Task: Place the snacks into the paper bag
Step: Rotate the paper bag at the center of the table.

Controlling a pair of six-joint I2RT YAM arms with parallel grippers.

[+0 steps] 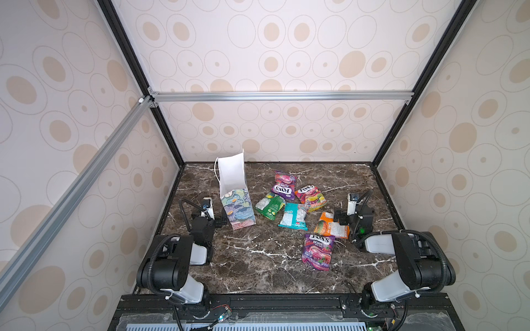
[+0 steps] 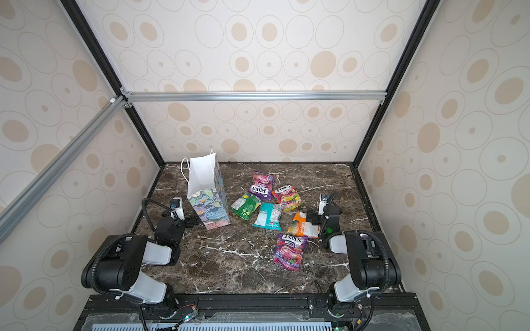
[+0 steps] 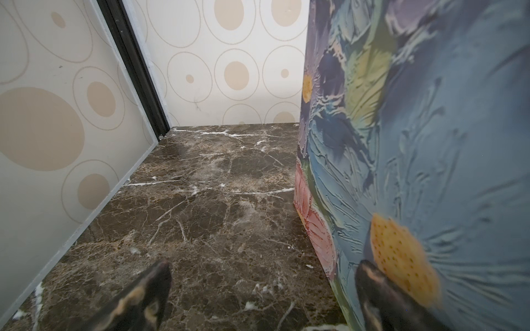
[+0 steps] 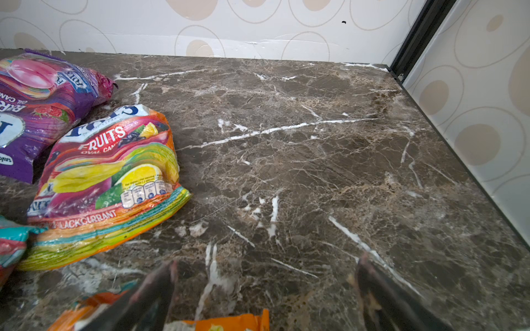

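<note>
Right fingers, wide and empty, hover over the orange pouch; left fingers, equally wide, sit beside the upright paper bag. All snacks lie on the bench; the first pick likely needs lowering, then closing.

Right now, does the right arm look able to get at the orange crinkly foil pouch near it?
Probably yes. The right pincer stands open over one end of the orange crinkly foil pouch, which lies flat on the dark marble tabletop with nothing on top of it.
</note>
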